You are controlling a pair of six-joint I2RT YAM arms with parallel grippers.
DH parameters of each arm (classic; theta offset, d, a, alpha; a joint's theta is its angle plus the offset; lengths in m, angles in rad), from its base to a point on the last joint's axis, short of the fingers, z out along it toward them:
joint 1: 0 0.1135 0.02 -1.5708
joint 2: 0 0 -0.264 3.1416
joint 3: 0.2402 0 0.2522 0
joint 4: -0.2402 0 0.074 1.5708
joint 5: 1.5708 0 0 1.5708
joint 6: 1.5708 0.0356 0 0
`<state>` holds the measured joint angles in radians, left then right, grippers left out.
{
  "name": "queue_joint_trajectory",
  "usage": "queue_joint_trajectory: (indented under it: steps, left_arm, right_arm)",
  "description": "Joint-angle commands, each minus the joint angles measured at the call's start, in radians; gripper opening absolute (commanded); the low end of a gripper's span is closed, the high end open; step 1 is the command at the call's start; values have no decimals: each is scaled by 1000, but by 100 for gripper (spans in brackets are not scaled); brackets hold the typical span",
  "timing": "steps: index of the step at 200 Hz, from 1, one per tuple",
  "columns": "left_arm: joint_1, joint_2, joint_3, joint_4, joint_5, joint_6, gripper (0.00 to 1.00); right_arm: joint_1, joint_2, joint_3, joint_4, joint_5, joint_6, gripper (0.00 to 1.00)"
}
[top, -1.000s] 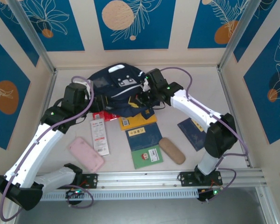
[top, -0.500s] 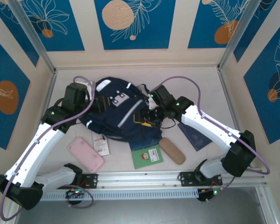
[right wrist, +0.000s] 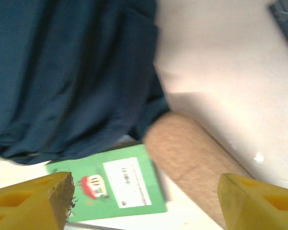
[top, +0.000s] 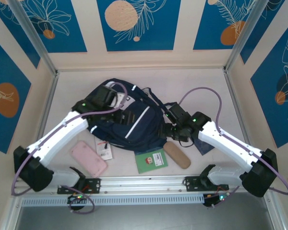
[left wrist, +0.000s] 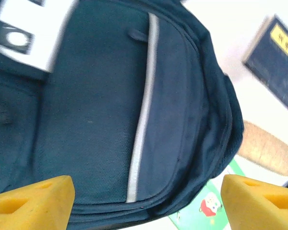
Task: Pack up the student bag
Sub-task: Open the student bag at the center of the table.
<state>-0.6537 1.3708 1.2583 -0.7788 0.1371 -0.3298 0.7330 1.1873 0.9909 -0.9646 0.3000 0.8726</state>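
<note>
Both arms have let go: left fingers (left wrist: 31, 201) and right fingers (right wrist: 29, 201) are spread and empty. The large dark navy striped fabric backpack (top: 127, 122) has flopped to frame centre, covering booklets. The green paper notebook (top: 152, 160) remains unpacked.

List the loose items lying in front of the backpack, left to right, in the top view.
pink case → white packet with red print → green booklet → tan pouch
</note>
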Motion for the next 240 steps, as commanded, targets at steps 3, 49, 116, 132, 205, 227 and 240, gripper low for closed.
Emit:
queue_joint_trajectory:
  steps: [3,49,116,132,205,227,240]
  left_arm:
    - [-76,114,79,-60,-29,74,86]
    - [-128,341,237,-121,-177,118,100]
    - [-188,580,403,-156,-279,137,100]
    - [-193,620,421,-158,-300,132,100]
    - [-196,683,433,-129,-358,110,45]
    - [-194,628,443,-123,-330,117,22]
    - [-186,598,451,-126,-309,126,14]
  right_arm:
    - [-15,-22,-53,-116,112,98,81]
    - [-48,-83,-121,-97,101,133,94]
    - [-148,-188,-202,5,4,116,94]
    - [-179,-212,-223,29,-23,98,94]
    - [-200,-230,-239,88,-92,49,72]
    - [-202,-236,-242,134,-133,45,57]
    - [-205,-235,-240,164,-158,53,50]
